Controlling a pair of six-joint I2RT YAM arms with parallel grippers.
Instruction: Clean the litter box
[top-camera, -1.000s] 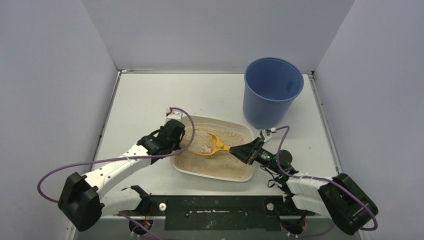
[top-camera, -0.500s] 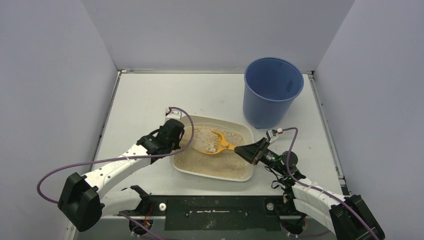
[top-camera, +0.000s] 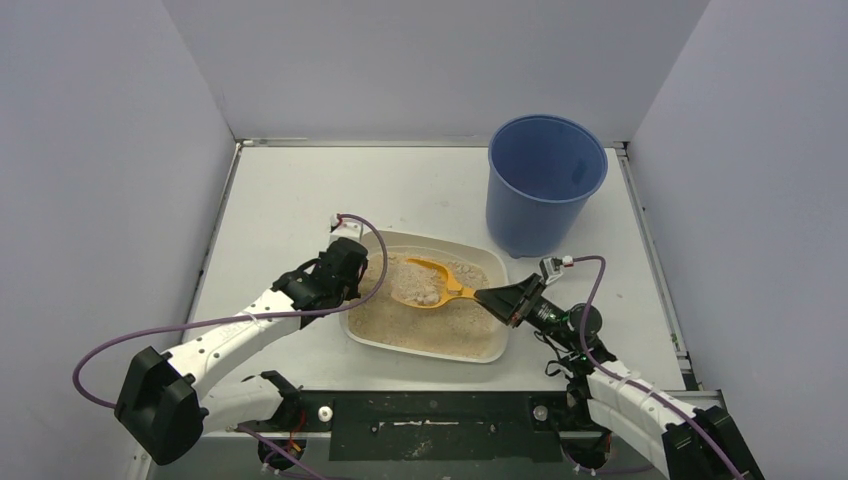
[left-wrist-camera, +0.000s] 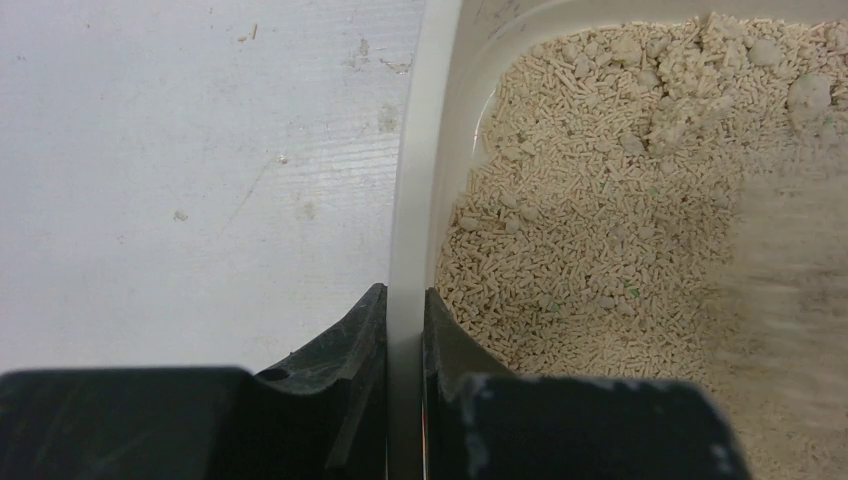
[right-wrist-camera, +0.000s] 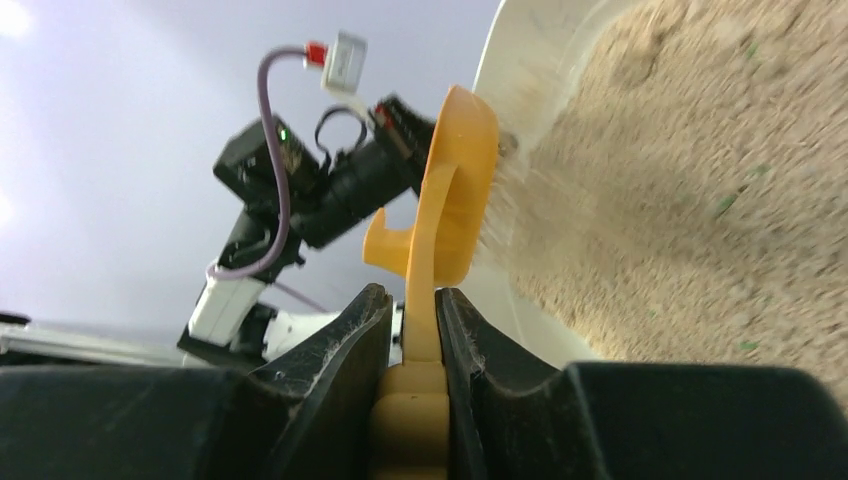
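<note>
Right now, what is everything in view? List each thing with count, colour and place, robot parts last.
litter box: one, off-white, middle of the table near the arms
litter: beige pellets and clumps, filling the litter box
scoop: one, orange, over the litter with pale clumps in its bowl
bucket: one, blue, upright at the far right of the table, behind the litter box
table: one, white, between pale grey walls
left gripper: one, black, shut on the litter box's left rim
right gripper: one, black, shut on the scoop's handle at the box's right end
</note>
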